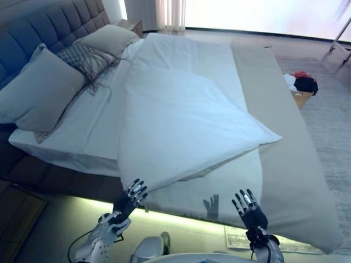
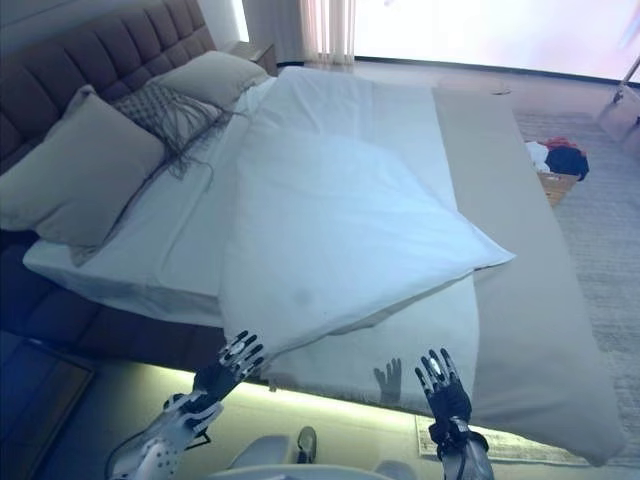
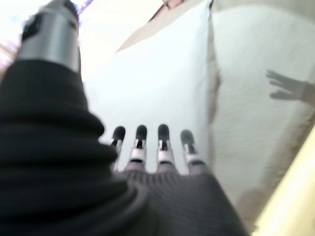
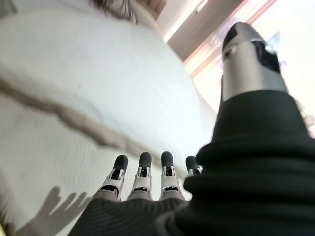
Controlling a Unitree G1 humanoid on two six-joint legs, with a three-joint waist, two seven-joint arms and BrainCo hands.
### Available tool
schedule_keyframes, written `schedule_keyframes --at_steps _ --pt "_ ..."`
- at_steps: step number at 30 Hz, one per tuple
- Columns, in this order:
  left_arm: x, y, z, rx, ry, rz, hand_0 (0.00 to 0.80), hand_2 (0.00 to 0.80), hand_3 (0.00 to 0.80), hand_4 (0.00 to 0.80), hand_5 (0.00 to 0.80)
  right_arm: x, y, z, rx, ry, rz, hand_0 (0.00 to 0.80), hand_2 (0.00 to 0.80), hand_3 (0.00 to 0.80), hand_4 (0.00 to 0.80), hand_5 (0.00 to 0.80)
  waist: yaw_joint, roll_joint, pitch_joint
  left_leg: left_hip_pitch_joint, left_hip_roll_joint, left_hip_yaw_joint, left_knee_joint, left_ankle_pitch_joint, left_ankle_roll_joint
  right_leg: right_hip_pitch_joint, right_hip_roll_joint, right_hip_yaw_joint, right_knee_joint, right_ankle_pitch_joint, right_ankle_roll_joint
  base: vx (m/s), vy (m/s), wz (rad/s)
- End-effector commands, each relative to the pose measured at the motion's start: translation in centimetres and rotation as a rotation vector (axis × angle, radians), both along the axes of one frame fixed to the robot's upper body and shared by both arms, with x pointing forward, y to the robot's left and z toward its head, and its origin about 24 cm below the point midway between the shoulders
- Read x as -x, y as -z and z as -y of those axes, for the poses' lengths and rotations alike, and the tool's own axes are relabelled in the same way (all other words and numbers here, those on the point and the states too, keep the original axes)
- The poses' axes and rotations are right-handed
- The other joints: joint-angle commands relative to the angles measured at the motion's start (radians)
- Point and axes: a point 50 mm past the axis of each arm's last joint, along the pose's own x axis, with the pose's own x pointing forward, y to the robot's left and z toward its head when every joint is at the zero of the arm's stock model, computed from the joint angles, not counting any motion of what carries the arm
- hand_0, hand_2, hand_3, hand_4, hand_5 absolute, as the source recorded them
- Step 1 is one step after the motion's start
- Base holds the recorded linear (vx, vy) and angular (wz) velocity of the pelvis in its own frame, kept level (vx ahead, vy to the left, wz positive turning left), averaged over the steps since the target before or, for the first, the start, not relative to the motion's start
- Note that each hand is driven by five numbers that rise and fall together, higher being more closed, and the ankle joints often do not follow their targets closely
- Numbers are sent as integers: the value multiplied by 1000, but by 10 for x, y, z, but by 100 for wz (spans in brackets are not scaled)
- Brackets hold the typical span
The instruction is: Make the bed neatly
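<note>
- Duvet (image 1: 181,126), white, lies skewed across the bed: folded back on itself, one corner jutting toward the beige side strip, near edge hanging over the bedside closest to the robot.
- Beige bedspread (image 1: 290,142) runs in a band along the far-right side of the mattress, partly under the duvet corner.
- Pillows at the headboard end: large grey pillow (image 1: 41,90), a fringed patterned cushion (image 1: 82,57), another pillow (image 1: 109,38) behind it. They look roughly placed, not squared.
- Left hand (image 1: 131,196): fingers straight and spread, nothing in it, just short of the duvet's hanging edge.
- Right hand (image 1: 249,208): likewise splayed and empty, raised before the white sheet panel on the bed's side.
- Laundry basket (image 1: 301,90) sits on the rug beyond the bed, well apart.
- Step in hand, as I judge it: reaching for the near duvet edge.
- To do it well: take the hem with both hands well apart, near its corners; lift, then draw it square to the mattress edge so the diagonal fold opens flat.
- Risk: pulling one side only would worsen the skew.
</note>
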Motion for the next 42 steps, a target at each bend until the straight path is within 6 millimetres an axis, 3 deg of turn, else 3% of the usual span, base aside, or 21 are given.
schedule_keyframes --at_steps 1,5,9,12,16,22,24,26,28,31,32,34,39,41,42 --pt "-12 -19 -5 -26 -26 100 0 0 0 0 0 -6 -11 7 55 -4 80 0 0 0 0 0 -27 7 -29 -49 -38 -90 -23 66 -13 -5 53 -73 -248 207 -23 204 -85 0" --pt "-11 -16 -10 -21 -61 87 0 0 0 0 0 -17 -13 12 58 9 102 0 0 0 0 0 -39 -9 -12 20 -51 -98 -16 21 -22 2 25 -88 -394 251 -5 183 -88 11" --pt "-15 -19 -10 -7 -50 106 0 0 0 0 0 -20 -12 14 62 25 91 0 0 0 0 0 -62 -30 -11 60 -47 -79 -22 -17 -37 -12 -3 -62 -518 319 27 145 -71 -24" --pt "-20 -24 -7 4 -43 128 0 0 0 0 0 -19 -11 19 76 31 89 0 0 0 0 0 -74 -37 -14 69 -30 -77 -23 -32 -49 -12 -4 -38 -576 323 37 102 -74 -32" --pt "-17 -21 -8 -3 -54 117 0 0 0 0 0 -22 -13 26 84 59 98 0 0 0 0 0 -62 -60 -26 62 -15 -77 -8 -55 -62 11 -7 -50 -668 320 50 124 -186 6" --pt "-18 -26 -18 -1 -62 154 0 0 0 0 0 -20 -8 28 36 67 65 0 0 0 0 0 -78 -80 -25 91 26 -36 -11 -102 -77 -41 -5 -57 -783 395 84 127 -222 -1" --pt "-21 -30 -19 3 -70 169 0 0 0 0 0 -16 -3 29 6 65 45 0 0 0 0 0 -84 -82 -22 87 46 -17 3 -114 -79 -46 4 -56 -784 381 89 99 -226 2" --pt "-20 -27 -19 10 -85 150 0 0 0 0 0 -14 3 32 -21 84 11 0 0 0 0 0 -84 -87 -22 81 65 -25 30 -117 -87 -33 26 -44 -766 348 89 130 -245 9" --pt "-19 -27 -18 27 -70 144 0 0 0 0 0 -14 2 34 -30 83 2 0 0 0 0 0 -86 -95 -19 83 102 -28 58 -118 -102 -25 43 -47 -732 310 71 136 -240 24" --pt "-16 -25 -15 8 -33 134 0 0 0 0 0 -14 2 41 -76 107 -10 0 0 0 0 0 -92 -102 -19 70 180 -3 180 -55 -142 -8 65 -86 -705 264 27 113 -185 29" --pt "-15 -24 -14 10 -20 127 0 0 0 0 0 -13 2 45 -75 106 -20 0 0 0 0 0 -87 -100 -12 26 210 25 282 22 -161 16 77 -110 -703 244 -4 76 -121 37" --pt "-12 -23 -10 19 -13 118 0 0 0 0 0 -12 3 49 -84 108 -24 0 0 0 0 0 -74 -90 2 -36 226 23 341 87 -178 40 90 -129 -700 235 -22 79 0 58" --pt "-10 -18 -2 24 28 95 0 0 0 0 0 -17 5 61 -153 221 -7 0 0 0 0 0 -10 -26 27 -72 266 -34 33 229 -231 136 77 -178 -720 200 -1 170 244 33" --pt "-15 -16 1 23 50 85 0 0 0 0 0 -18 8 67 -193 286 -6 0 0 0 0 0 12 -20 27 -92 258 -49 -21 237 -238 169 59 -181 -729 187 11 194 223 33" --pt "-19 -16 1 18 70 81 0 0 0 0 0 -18 11 73 -208 345 -20 0 0 0 0 0 23 -24 24 -99 236 -56 -12 192 -232 184 32 -184 -729 185 25 178 159 39"
